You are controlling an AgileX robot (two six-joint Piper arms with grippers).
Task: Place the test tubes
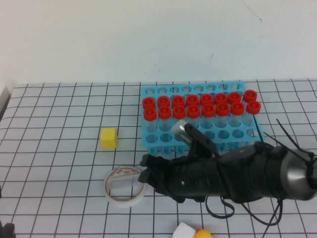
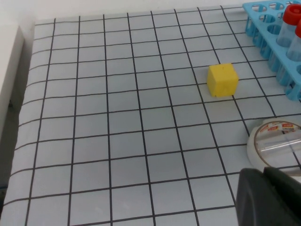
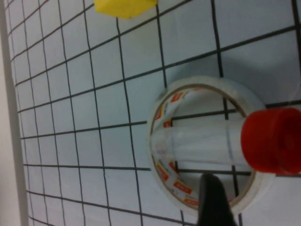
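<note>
No writing can be read anywhere. The tape roll carries small red-and-white printed labels around its inner core, but their letters are too small to make out.

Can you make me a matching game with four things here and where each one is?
Things:
1. yellow cube
2. loose test tube
3. right gripper
4. left gripper

Places:
A. open, low over the tape roll
B. left of the blue rack
C. shut, at the near left side of the table
D. lying across the tape roll

Pairs: 1-B, 2-D, 3-A, 4-C
</note>
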